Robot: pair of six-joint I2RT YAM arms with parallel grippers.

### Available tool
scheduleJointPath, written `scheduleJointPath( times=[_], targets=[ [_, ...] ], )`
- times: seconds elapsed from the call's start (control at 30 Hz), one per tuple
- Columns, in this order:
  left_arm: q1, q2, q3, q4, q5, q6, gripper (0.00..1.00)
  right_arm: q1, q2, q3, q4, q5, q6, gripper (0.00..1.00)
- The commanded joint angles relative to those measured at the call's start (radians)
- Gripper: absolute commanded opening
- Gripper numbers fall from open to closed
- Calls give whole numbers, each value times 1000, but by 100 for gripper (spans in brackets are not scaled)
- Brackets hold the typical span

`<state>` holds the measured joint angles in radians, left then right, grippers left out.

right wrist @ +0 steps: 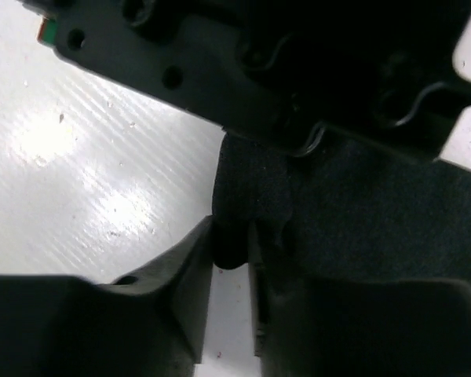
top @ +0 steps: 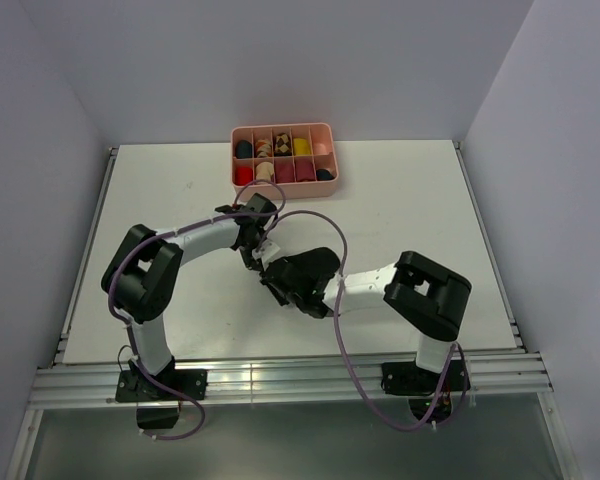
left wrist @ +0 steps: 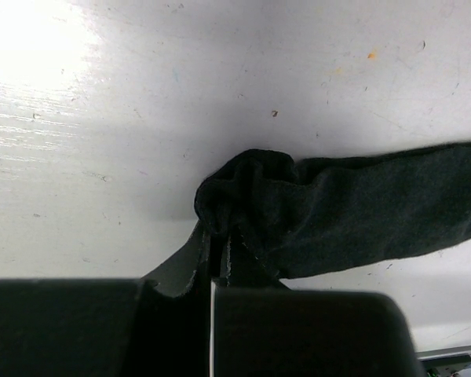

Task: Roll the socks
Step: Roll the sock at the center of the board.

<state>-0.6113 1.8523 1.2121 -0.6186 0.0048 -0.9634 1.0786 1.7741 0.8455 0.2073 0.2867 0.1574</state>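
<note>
One black sock (left wrist: 361,204) lies stretched across the white table, its bunched end pinched between the shut fingers of my left gripper (left wrist: 220,239). In the right wrist view the same black sock (right wrist: 361,212) spreads to the right. A fold of its edge sits between the narrow jaws of my right gripper (right wrist: 231,239), touching both fingers. The left gripper's dark body (right wrist: 259,63) hangs just above that spot. From the top view both grippers meet at mid-table, left gripper (top: 252,250) and right gripper (top: 272,275), and they hide part of the sock. No striped sock shows.
A pink divided tray (top: 283,127) stands at the table's far edge, with several coloured rolled bundles in its compartments. White table (top: 430,200) stretches on both sides of the arms. Purple cables loop over each arm.
</note>
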Motion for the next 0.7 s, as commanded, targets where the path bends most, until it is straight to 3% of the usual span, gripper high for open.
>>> scheduleJointPath(
  times=[0.0,0.1,0.33,0.37,0.57,0.63,0.67],
  targets=[
    [-5,2,0,-18,26,-11,1,11,51,18,-20,14,45,19],
    [-4,-16,-16,-6,12,-34,0,-12,50,-20,-16,-26,97,0],
    [5,-112,-74,37,-34,-135,7,-202,-64,-213,174,-377,286,0],
    [7,-125,-89,45,-38,-146,10,-230,-74,-250,207,-487,310,0],
    [12,-196,-137,83,-69,-216,26,-386,-24,-313,408,-800,490,0],
    [12,-206,-146,98,-75,-233,37,-413,4,-312,458,-860,553,0],
    [13,-212,-160,108,-78,-236,47,-436,30,-313,495,-912,571,0]
  ],
)
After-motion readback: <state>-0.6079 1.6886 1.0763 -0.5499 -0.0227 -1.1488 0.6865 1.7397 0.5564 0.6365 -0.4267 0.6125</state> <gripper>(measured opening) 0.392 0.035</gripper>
